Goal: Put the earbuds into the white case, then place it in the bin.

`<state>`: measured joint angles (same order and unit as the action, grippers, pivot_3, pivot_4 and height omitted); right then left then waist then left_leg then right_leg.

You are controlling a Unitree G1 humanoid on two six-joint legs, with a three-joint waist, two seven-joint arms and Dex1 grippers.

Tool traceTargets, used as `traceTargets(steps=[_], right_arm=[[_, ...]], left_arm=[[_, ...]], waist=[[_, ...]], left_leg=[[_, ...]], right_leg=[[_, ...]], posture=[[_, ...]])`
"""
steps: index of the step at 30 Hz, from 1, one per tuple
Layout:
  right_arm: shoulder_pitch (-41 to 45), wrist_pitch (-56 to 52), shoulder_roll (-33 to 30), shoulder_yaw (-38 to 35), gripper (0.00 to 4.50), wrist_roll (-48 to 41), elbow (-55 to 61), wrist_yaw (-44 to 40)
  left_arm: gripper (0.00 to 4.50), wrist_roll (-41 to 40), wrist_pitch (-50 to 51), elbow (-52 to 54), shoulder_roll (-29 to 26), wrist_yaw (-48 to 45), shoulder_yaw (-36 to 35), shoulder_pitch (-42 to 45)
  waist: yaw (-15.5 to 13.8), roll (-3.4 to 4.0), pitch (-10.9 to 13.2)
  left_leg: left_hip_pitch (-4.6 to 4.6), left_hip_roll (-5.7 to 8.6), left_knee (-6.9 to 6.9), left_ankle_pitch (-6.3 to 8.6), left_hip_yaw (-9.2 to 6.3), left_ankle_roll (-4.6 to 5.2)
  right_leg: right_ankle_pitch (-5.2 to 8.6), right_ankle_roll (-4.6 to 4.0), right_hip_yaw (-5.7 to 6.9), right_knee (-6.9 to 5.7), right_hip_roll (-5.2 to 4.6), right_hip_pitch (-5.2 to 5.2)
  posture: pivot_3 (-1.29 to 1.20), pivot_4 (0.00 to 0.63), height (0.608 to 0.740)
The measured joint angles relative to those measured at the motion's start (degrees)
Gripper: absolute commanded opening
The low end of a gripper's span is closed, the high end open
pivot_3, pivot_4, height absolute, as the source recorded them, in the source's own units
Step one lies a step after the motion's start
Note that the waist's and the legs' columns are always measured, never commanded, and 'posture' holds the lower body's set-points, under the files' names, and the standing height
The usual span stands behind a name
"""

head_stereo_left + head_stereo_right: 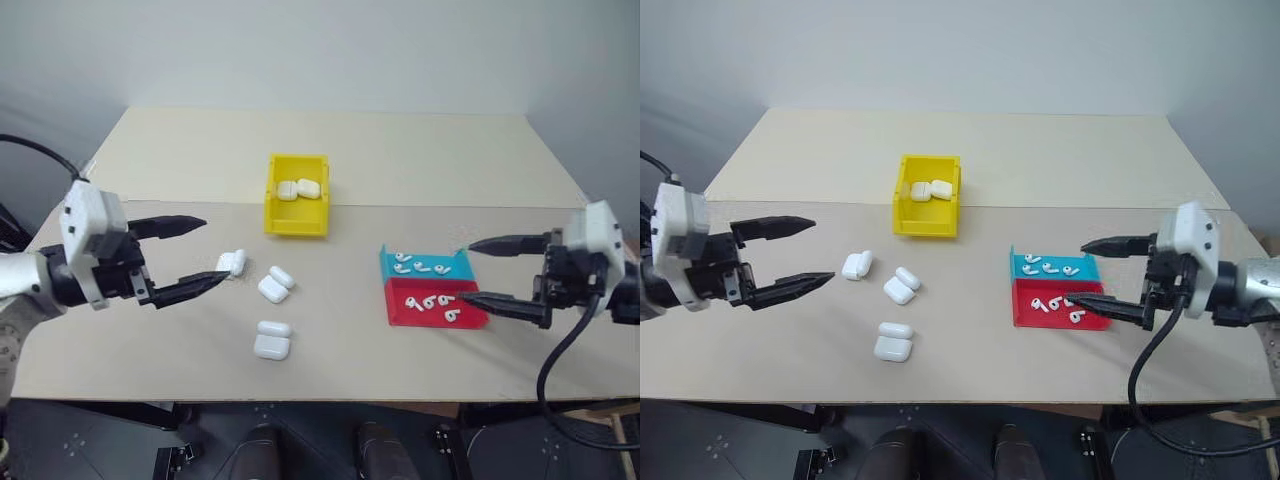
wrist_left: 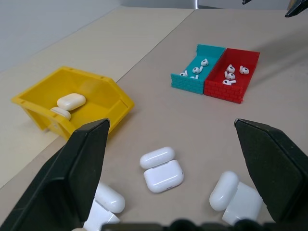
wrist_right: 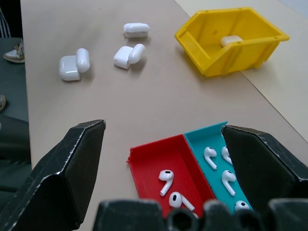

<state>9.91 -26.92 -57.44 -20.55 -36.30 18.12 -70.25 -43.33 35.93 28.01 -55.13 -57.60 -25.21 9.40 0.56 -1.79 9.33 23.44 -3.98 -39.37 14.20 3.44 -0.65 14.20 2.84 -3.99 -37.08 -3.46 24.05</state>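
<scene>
Two black-fingered grippers are hovering over a wide beige tabletop (image 1: 400, 150), the left gripper (image 1: 785, 255) near the left edge and the right gripper (image 1: 1110, 277) at the right, both with jaws standing wide apart and gripping nothing. Sitting toward the middle of the table is the bright yellow rectangular open-topped plastic bin (image 1: 925, 218), holding two closed glossy white cases (image 1: 931, 189) side by side. Lying to the right, touching each other, are a shallow teal tray (image 1: 1092, 266) and a shallow red tray (image 1: 1024, 310); the right gripper's lower finger is reaching over the red one. Resting in front of the bin are three small glossy white rounded earbud cases with flip lids open (image 1: 899, 286), well apart from the trays. Lying scattered inside both trays are the tiny white comma-shaped earbuds (image 3: 166, 180).
</scene>
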Motion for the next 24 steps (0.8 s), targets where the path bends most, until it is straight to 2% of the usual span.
traceTargets(steps=[4,9,14,21,24], right_arm=[[0.01,0.52,0.72,0.51,4.48,0.23,0.43,0.75],[0.16,0.5,0.99,2.25,4.48,0.21,1.31,2.03],[1.32,-1.36,0.98,2.51,4.48,-0.5,2.11,4.16],[3.31,-3.25,0.98,4.22,4.48,-0.5,3.21,7.05],[3.34,-3.8,0.98,4.28,4.48,-0.64,4.26,8.11]], left_arm=[[4.5,-1.37,1.08,0.39,-0.31,0.07,0.26,0.02],[4.5,-1.28,3.36,0.82,-4.24,1.03,0.79,0.34],[4.5,3.94,4.0,1.93,-8.81,3.23,6.12,2.67],[4.5,14.68,4.17,-6.66,-10.96,3.79,20.77,14.19],[4.5,16.96,5.21,-10.56,-11.19,-0.1,26.82,19.18]], waist=[[0.12,0.0,0.0],[0.17,0.0,0.0],[0.02,0.0,0.0],[-0.04,0.0,0.0],[-0.1,-0.01,0.0]], left_leg=[[-0.01,0.0,0.0,0.0,0.0,0.0],[-0.02,0.0,0.01,0.0,0.01,0.0],[-0.01,0.0,0.01,0.0,0.02,0.0],[0.04,0.01,0.01,0.0,0.02,0.0],[0.16,0.01,0.01,0.0,0.02,0.01]], right_leg=[[0.0,0.0,0.0,-0.01,0.01,0.01],[0.0,0.0,-0.02,0.0,0.0,0.01],[0.0,0.0,-0.01,0.0,0.0,0.01],[0.0,0.0,-0.02,0.01,0.02,0.05],[0.01,0.0,-0.01,0.03,0.02,0.15]], posture=[[0.0,0.15,0.74],[0.0,0.15,0.74],[0.0,0.15,0.74],[0.0,0.15,0.74],[0.0,0.15,0.74]])
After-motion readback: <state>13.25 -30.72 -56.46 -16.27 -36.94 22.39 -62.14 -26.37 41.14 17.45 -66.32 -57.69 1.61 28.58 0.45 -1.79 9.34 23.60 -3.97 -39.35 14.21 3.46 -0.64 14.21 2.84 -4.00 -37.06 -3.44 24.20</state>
